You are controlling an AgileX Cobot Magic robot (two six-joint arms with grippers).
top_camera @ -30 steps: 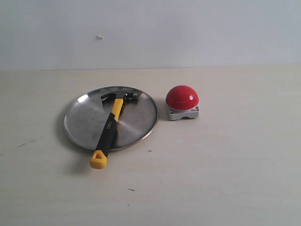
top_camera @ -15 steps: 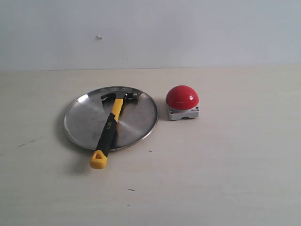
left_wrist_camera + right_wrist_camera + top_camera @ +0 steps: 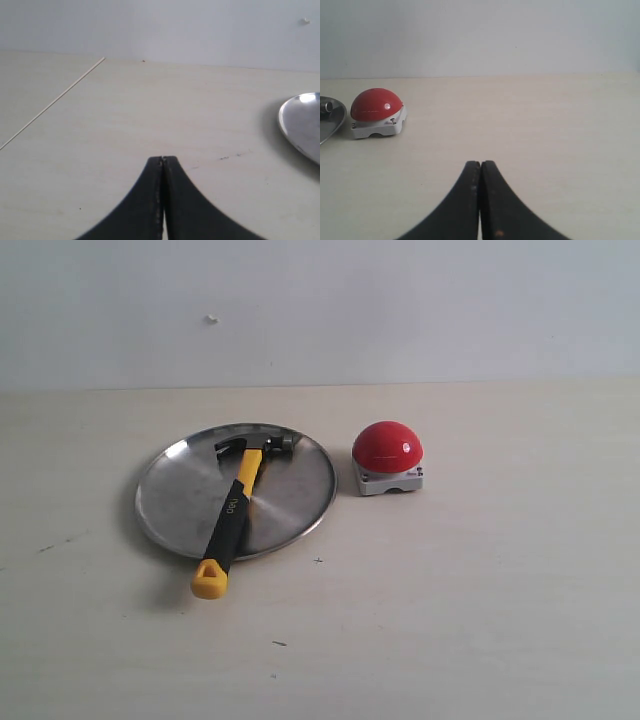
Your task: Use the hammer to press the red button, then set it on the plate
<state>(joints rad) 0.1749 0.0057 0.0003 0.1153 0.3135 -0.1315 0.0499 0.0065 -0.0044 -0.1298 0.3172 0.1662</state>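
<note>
The hammer (image 3: 232, 512) lies on the round metal plate (image 3: 180, 495). Its dark head is near the plate's far rim, and its looped yellow handle end hangs over the near rim onto the table. The red button (image 3: 387, 446) on its grey base stands just right of the plate; it also shows in the right wrist view as the red button (image 3: 375, 105). My left gripper (image 3: 162, 159) is shut and empty, well away from the plate rim (image 3: 300, 122). My right gripper (image 3: 480, 163) is shut and empty, some way from the button. Neither gripper shows in the exterior view.
A pale wooden table (image 3: 480, 600) carries everything, with a plain light wall behind. A thin seam line (image 3: 55, 100) crosses the tabletop in the left wrist view. Small dark specks mark the table near the plate.
</note>
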